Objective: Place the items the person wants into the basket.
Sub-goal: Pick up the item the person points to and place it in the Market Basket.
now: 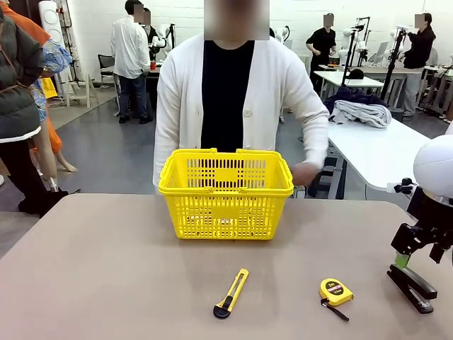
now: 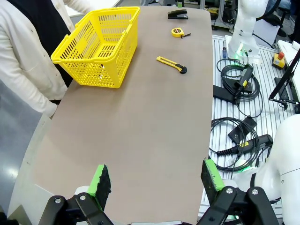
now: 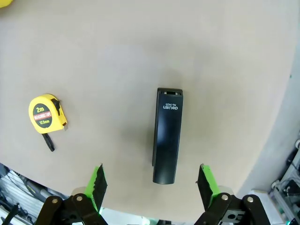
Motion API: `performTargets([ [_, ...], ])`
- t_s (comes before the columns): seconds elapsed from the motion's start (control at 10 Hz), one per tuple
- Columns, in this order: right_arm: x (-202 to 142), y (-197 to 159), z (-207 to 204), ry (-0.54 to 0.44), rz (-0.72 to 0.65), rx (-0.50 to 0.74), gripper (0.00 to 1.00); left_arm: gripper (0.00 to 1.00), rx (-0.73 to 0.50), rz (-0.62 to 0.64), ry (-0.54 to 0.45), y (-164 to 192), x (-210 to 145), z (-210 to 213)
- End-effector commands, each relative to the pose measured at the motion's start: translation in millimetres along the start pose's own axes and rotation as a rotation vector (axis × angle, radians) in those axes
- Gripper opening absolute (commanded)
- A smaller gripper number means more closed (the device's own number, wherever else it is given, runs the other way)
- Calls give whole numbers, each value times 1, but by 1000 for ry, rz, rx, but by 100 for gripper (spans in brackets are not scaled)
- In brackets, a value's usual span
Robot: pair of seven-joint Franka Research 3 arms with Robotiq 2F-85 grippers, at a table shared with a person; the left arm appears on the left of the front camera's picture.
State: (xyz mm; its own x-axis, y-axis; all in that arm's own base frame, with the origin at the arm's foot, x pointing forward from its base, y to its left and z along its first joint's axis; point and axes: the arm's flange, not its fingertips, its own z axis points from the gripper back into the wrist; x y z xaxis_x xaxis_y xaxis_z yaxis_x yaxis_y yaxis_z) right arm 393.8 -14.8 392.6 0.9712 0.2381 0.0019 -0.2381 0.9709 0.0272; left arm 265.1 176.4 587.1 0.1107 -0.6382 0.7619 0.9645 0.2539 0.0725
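Black stapler [image 3: 167,136] lay flat on the counter [image 1: 106,283], lengthwise between the wide-open, empty fingers of the right claw [image 3: 152,180], apparently lined up for a grasp. The left claw [image 2: 157,180] hung open and empty, well back. The yellow basket [image 1: 226,190] stood before the person [image 1: 180,106].

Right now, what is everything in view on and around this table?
basket: one, yellow, far middle of table, before the person
utility knife: one, yellow and black, near middle
tape measure: one, yellow, right of utility knife
stapler: one, black, near right edge
table: one, grey-brown
person: one, white cardigan over black top, far side
left hand: one, black with green pads, open, over table's left end
right hand: one, same colours, open, above stapler
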Motion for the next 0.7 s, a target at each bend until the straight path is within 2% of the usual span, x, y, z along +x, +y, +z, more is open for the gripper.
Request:
performTargets([
  [0.0, 0, 0, 0, 0, 0, 0, 100, 100, -1, -21, -23, 1, 0, 2],
  [0.1, 3, -4, -11, 45, -5, -24, 100, 100, -1, -21, -23, 1, 0, 2],
  [0.6, 17, -14, -48, 111, -62, -46, 100, 100, -1, -21, -23, 1, 0, 2],
])
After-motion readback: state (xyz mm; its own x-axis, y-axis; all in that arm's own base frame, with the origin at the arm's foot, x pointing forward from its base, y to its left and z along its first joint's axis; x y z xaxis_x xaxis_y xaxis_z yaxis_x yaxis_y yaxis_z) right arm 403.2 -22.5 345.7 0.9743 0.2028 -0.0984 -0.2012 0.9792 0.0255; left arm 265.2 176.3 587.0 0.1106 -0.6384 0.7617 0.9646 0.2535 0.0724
